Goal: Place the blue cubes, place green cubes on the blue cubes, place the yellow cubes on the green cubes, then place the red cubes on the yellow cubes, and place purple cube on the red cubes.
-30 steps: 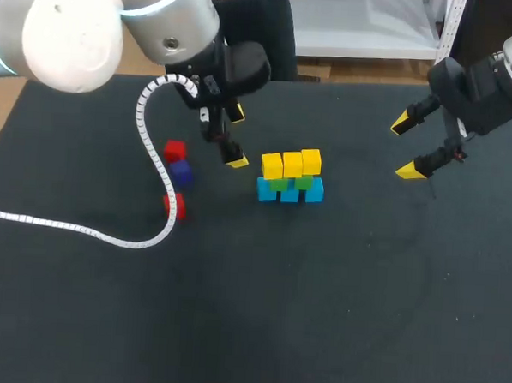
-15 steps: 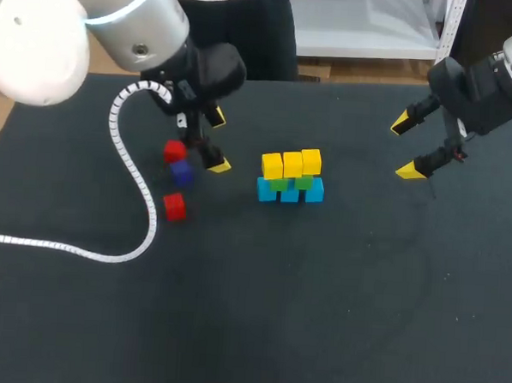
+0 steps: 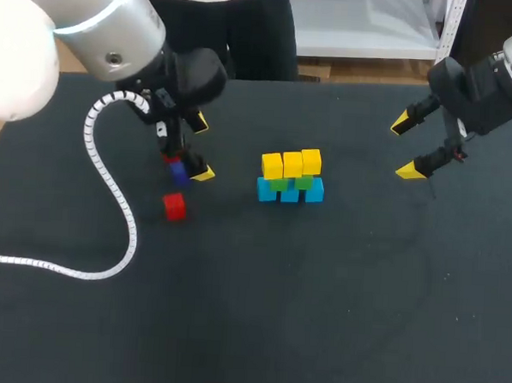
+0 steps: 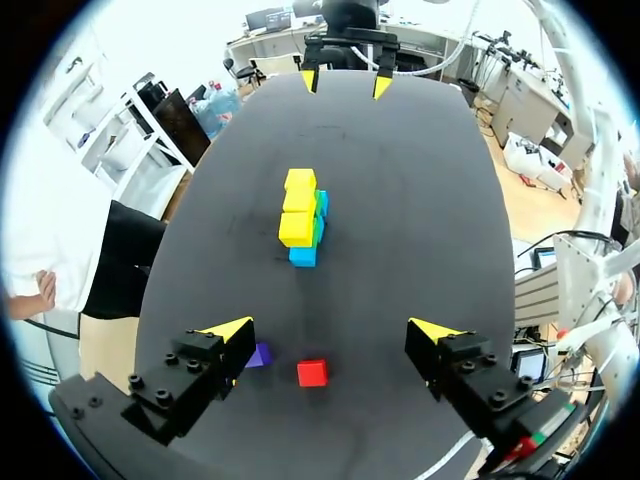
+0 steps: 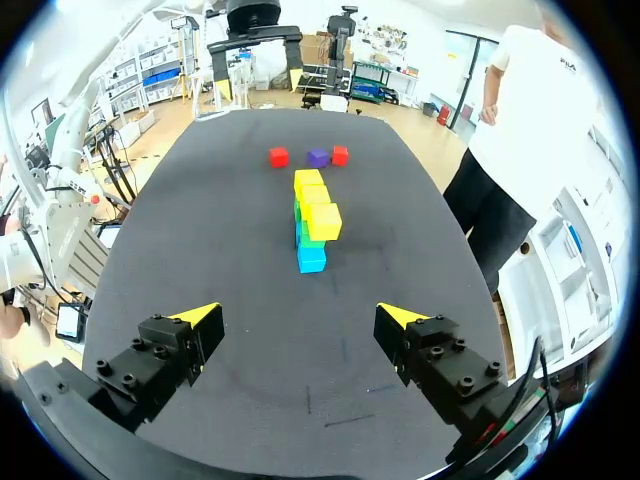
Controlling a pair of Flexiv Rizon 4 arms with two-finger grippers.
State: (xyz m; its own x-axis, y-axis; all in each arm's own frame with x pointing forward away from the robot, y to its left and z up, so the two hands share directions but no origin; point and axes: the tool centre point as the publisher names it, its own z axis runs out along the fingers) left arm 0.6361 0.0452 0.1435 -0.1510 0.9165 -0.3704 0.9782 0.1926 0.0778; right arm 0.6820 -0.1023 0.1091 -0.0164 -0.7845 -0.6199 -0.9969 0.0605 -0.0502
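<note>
Stack (image 3: pixel 291 178) of blue, green and yellow cubes near worktop (image 3: pixel 318 315) middle. Left end effector (image 4: pixel 331 330) open, loose red cube (image 4: pixel 312 372) and purple cube (image 4: pixel 259 354) on worktop below. Right end effector (image 3: pixel 404 146) open, well apart from stack.

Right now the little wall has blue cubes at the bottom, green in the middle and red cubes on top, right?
Not quite: on top sit yellow cubes, not red, as the head view shows. The blue cubes at the bottom and the green cubes in the middle are as you said.
</note>
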